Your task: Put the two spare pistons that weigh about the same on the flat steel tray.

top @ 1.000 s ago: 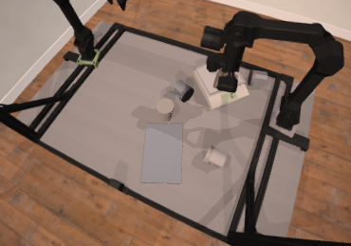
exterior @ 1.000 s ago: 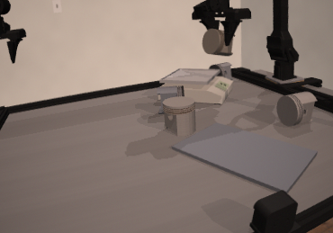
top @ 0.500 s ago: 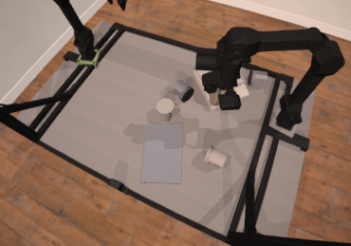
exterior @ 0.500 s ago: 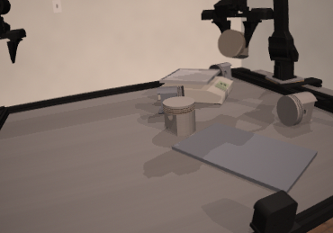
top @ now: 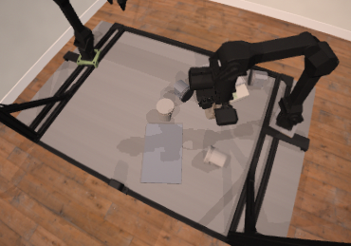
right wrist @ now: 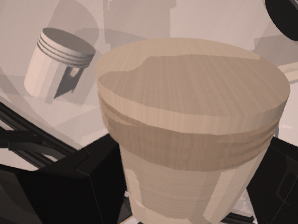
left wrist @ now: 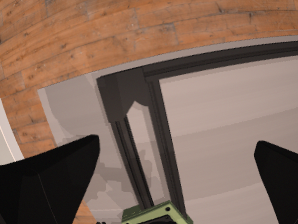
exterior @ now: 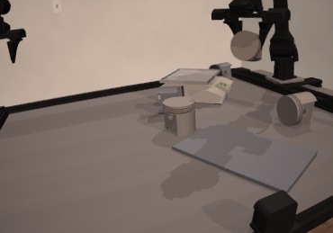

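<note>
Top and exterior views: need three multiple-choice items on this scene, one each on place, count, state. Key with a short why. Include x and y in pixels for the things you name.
1. Where is the upright piston?
A) on the tray
B) on the bench, off the tray
C) in the left pincer

2. How many pistons lie on the tray?
A) none
B) one
C) two

3. State of the right pincer?
A) open and empty
B) shut on nothing
C) shut on a piston

Key:
1 B: the upright piston (top: 165,106) (exterior: 179,118) stands on the bench beyond the edge of the tray (top: 162,164) (exterior: 265,156).
2 A: the tray's top bears only shadows.
3 C: the right pincer (exterior: 250,34) (right wrist: 184,132) has a finger on each side of the held piston (exterior: 245,45) (right wrist: 192,90), up off the bench.
</note>
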### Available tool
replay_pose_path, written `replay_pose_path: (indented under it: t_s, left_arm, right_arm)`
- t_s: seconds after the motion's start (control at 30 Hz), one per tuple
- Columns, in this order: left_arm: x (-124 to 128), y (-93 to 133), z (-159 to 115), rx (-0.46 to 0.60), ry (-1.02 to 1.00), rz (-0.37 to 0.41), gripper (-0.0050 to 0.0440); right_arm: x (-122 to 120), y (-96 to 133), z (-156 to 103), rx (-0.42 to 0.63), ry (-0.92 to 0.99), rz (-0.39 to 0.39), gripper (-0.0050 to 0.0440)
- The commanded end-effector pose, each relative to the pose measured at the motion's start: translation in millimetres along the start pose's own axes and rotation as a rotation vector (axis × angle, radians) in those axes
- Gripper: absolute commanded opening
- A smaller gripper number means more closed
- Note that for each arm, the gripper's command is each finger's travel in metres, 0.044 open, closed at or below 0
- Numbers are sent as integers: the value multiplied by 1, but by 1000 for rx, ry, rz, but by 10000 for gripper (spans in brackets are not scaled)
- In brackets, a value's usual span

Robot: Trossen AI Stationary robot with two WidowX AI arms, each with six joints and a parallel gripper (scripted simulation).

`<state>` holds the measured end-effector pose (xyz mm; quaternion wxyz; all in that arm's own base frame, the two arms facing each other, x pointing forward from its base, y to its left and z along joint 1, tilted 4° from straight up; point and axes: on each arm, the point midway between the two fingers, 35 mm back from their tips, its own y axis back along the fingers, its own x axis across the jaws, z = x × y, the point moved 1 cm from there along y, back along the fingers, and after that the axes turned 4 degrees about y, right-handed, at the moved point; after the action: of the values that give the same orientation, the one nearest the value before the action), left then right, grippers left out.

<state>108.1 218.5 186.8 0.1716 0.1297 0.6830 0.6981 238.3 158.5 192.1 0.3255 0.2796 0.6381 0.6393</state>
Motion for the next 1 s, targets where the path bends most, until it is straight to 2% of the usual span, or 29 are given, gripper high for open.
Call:
replay_pose_path:
  t_s: [0.0,0.97]
  left_arm:
    - [0,0,0,1,-1,-3,440]
    - [0,0,0,1,-1,-3,440]
  right_arm:
    - [1,3,4,2,53,-19,158]
    - [3,1,5,145,712,-186,158]
